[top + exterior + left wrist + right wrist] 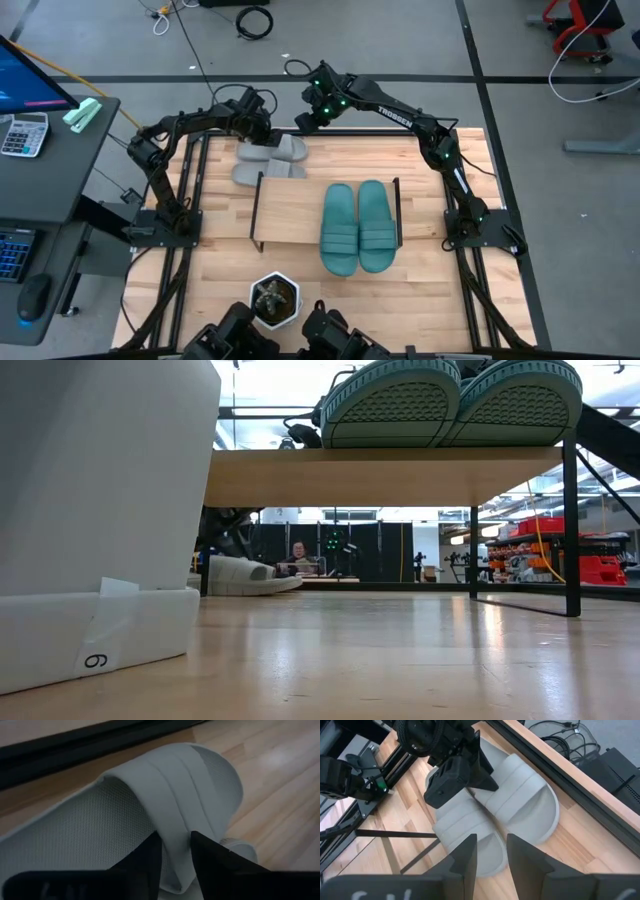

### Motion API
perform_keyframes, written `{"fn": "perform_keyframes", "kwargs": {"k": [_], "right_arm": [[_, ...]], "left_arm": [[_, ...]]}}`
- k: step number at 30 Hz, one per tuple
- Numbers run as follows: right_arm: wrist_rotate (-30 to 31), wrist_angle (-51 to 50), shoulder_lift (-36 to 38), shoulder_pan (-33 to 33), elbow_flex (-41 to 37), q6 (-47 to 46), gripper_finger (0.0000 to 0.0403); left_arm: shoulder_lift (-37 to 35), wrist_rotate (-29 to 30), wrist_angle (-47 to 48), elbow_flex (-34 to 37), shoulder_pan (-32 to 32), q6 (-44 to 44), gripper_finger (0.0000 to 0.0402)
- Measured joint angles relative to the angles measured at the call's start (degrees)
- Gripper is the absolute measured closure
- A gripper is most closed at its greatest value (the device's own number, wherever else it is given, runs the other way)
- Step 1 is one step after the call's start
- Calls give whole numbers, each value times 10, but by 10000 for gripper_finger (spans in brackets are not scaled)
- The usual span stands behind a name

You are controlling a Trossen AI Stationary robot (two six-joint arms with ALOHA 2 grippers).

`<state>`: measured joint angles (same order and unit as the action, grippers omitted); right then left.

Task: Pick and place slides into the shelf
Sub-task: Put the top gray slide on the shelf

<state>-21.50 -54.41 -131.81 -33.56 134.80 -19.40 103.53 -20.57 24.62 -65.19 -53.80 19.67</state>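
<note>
Two light grey slides (270, 160) lie side by side on their soles on the tabletop, behind the shelf's far left corner. The teal pair (357, 228) rests on the right half of the shelf (290, 215), with the toes overhanging its near edge (450, 400). My left gripper (176, 852) is down on one grey slide (75, 820) and closing on its strap; the right wrist view shows it from above (472, 790). My right gripper (491, 850) hovers over the table's far edge (308, 115), above the grey pair (520, 810). Its fingers are slightly apart and hold nothing. My left gripper has the grey slide's wide strap (175, 835) between its two fingers, near the side where the strap meets the sole. The fingers (147, 857) come down from above, slanting from the table's left. The slide still lies flat on the tabletop.
A white planter with a small plant (275, 300) stands at the table's near edge and fills the left of the low view (100, 510). The shelf's left half is bare board. Black frame rails border the table. A person (297, 555) sits far behind the table.
</note>
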Motion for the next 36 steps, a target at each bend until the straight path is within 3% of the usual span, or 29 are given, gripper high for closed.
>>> {"fn": "perform_keyframes", "kwargs": {"k": [9, 24, 36], "right_arm": [[0, 0, 0, 0, 0, 2, 290], [16, -19, 30, -6, 0, 32, 290], [17, -32, 44, -8, 0, 51, 290]], "left_arm": [[0, -1, -3, 0, 0, -29, 389], [-67, -9, 11, 0, -40, -38, 392], [-198, -36, -2, 0, -85, -11, 392]]}}
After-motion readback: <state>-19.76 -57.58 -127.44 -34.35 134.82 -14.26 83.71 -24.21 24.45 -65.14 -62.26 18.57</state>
